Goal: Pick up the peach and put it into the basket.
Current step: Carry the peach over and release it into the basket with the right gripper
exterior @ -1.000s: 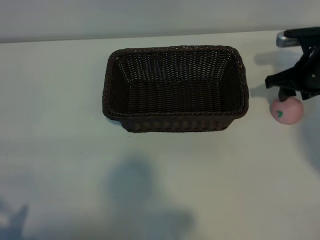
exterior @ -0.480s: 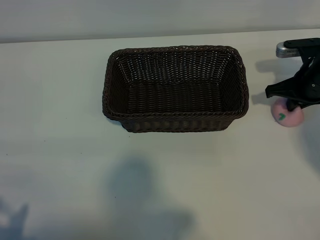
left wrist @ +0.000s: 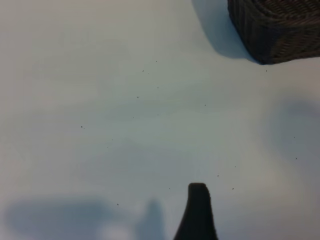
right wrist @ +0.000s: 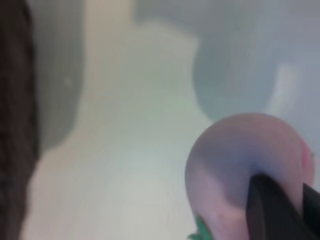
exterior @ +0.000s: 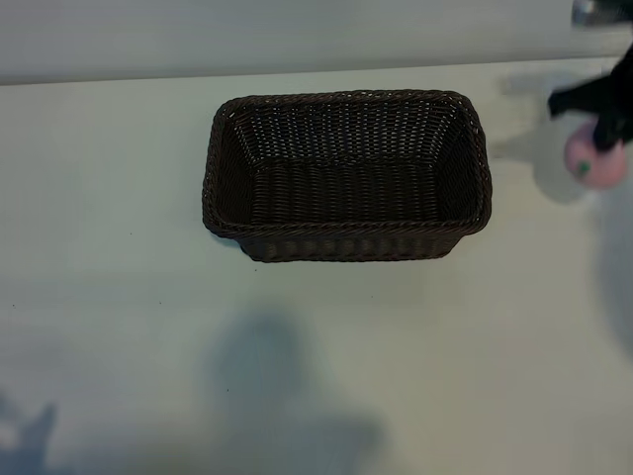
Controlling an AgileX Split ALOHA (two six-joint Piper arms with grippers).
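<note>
You are looking at a peach [exterior: 596,164] showing pale pink with a small green mark on its side; in the right wrist view the same peach [right wrist: 240,170] is showing pink fading to a greyish lilac, with green at its lower edge. The right gripper [exterior: 605,111] is showing black. The basket [exterior: 346,242] is showing dark brown in a tight woven wicker pattern with a braided rim. The table [exterior: 119,297] is showing off-white, with soft grey shadows lying across it. The left gripper's fingertip [left wrist: 196,212] is showing black.

basket [exterior: 346,176]: dark woven wicker, rough | peach [exterior: 594,163]: smooth matt pink | table [exterior: 119,297]: pale, matt, smooth
</note>
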